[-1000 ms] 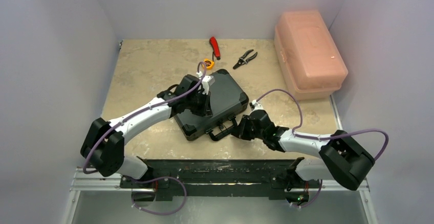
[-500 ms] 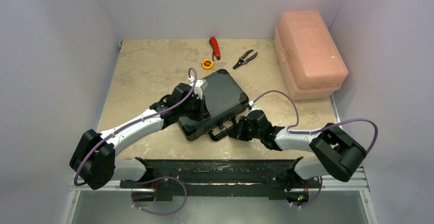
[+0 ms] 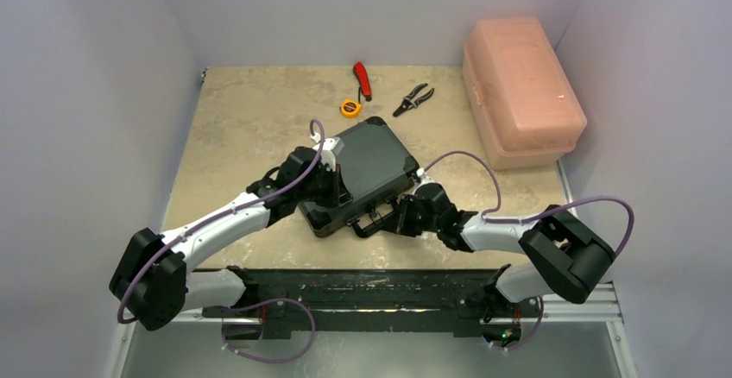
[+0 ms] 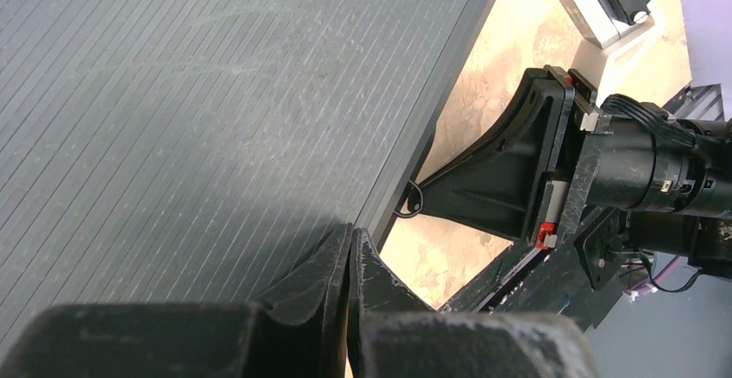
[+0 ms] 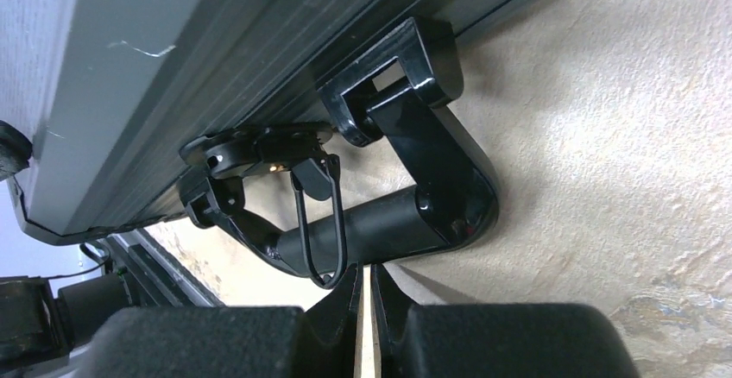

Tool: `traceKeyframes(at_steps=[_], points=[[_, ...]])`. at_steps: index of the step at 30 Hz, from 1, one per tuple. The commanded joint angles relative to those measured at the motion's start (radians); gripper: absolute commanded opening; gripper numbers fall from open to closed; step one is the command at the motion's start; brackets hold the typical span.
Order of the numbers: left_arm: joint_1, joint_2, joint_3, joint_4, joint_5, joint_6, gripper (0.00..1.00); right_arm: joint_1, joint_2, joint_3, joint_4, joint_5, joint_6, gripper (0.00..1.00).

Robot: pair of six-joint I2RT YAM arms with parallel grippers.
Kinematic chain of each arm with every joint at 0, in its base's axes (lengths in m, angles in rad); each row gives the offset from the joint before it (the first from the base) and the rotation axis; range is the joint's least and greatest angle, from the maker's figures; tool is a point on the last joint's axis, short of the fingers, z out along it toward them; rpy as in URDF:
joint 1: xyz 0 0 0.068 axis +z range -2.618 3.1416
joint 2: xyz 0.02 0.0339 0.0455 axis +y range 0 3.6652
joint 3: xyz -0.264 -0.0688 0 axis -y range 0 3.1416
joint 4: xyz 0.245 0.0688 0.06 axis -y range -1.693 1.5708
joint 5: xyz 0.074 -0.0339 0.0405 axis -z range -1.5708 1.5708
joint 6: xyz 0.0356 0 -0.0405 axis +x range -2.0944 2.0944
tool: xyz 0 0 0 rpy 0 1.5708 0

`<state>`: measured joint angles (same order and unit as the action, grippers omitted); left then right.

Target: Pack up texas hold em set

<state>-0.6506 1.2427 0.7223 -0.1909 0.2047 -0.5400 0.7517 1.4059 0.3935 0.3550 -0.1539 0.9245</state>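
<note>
Black briefcase (image 3: 371, 166): hold lid (image 4: 173, 93) down w/ L gripper (image 4: 348, 242) (shut, empty), flip wire latch (image 5: 299, 223) w/ R gripper (image 5: 364, 276) (near-shut, nothing visibly held).

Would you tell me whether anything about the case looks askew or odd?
The black briefcase lies askew to the table edges, and the wire loop of its latch hangs loose over the handle; nothing spilled.

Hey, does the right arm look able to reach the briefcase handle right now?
Probably yes. The right hand sits just in front of the handle on the near side of the briefcase, nothing between them. Its fingers are nearly together, so they would need to open first.
</note>
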Motion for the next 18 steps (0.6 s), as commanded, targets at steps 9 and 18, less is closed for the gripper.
traceKeyframes(at_steps=[9,18], points=[[-0.010,0.051,-0.090,-0.248,-0.037,0.014,0.00,0.000,-0.030,0.070,-0.008,-0.013,0.005,0.08],[-0.009,0.048,-0.093,-0.245,-0.036,0.012,0.00,-0.001,-0.010,0.123,-0.028,-0.009,-0.008,0.08]])
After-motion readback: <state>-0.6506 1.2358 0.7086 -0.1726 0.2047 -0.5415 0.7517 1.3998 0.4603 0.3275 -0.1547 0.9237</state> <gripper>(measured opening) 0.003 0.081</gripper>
